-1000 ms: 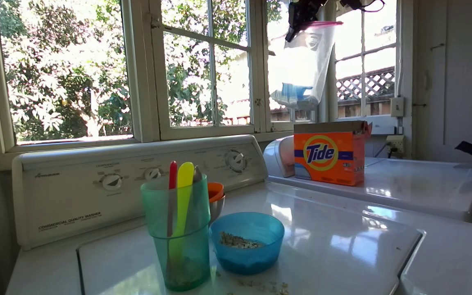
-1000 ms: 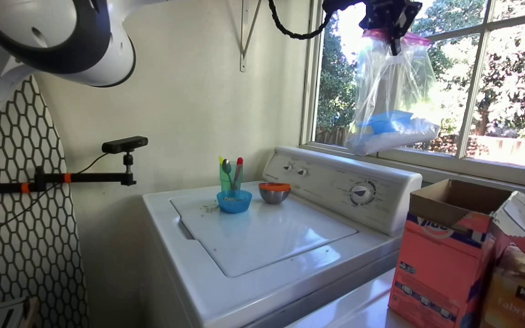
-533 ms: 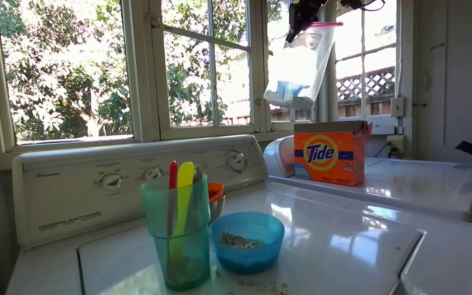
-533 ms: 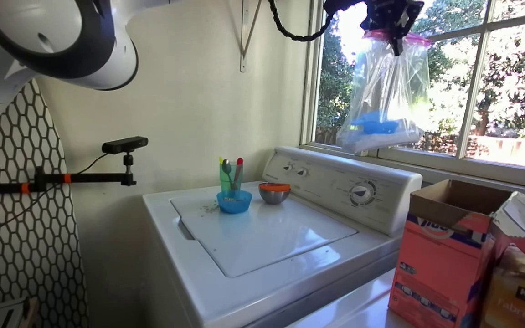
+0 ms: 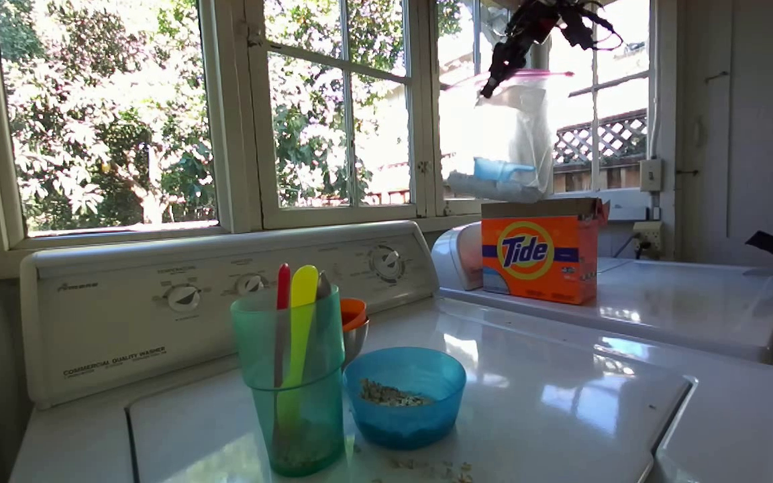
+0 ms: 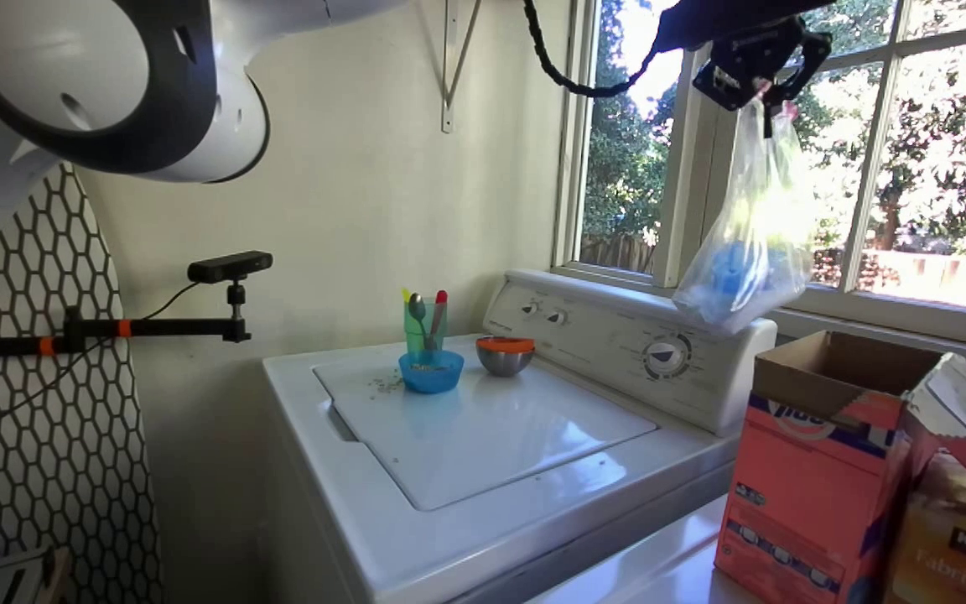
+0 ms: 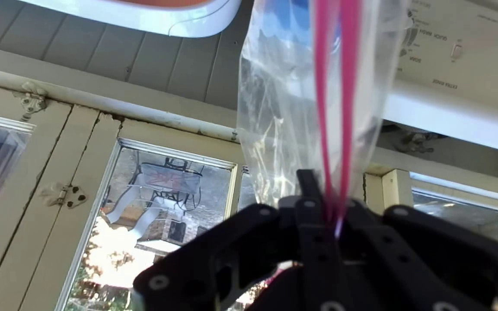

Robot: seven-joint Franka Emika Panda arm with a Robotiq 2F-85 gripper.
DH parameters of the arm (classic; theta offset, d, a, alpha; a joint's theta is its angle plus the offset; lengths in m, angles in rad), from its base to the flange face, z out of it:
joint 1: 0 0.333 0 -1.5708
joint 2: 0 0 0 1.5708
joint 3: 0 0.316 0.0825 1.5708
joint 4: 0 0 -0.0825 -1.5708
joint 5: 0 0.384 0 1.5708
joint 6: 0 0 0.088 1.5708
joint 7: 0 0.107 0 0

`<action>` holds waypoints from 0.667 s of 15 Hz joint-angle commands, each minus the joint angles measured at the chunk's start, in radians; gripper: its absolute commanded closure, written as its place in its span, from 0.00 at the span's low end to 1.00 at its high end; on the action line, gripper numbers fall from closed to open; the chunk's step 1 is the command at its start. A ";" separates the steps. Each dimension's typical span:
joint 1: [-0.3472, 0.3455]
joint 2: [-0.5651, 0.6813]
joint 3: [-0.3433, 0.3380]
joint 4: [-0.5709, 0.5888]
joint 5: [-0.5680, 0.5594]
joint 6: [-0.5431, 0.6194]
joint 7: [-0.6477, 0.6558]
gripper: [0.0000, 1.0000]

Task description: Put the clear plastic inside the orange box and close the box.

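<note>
The jaws are pressed together and pinch the pink zip edge [image 7: 349,77] of the clear plastic bag [image 6: 753,226]. The bag hangs below the jaws; its lower part contains a blue item [image 5: 500,170] and whitish material [image 5: 494,188], neither identifiable. The orange Tide box [image 5: 539,261] stands upright with its top open, on the white appliance [image 5: 688,288] next to the washing machine [image 6: 483,436]. In both exterior views, the bag is positioned at 11 o'clock from the box. It is outside the box; in an exterior view, a gap separates it from the brown inner wall [image 6: 877,356]. A carton marked "KIRKL" [image 6: 953,545] is located at 4 o'clock from the box, just beside it. On the washing machine, a teal tumbler [image 5: 313,416] holds a red-handled utensil [image 5: 283,282] and a yellow utensil [image 5: 304,282]. In an exterior view, a blue bowl [image 5: 413,429] containing pale flakes [image 5: 393,396] is located at 3 o'clock from the tumbler.
</note>
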 commanded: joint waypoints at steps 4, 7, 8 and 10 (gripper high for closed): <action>-0.044 0.016 0.025 0.015 0.021 0.001 -0.054 0.98; -0.047 0.016 0.027 0.027 0.023 0.001 -0.050 1.00; -0.047 0.019 0.034 0.033 0.033 0.020 -0.048 1.00; -0.060 0.033 0.059 0.068 0.052 0.053 -0.136 1.00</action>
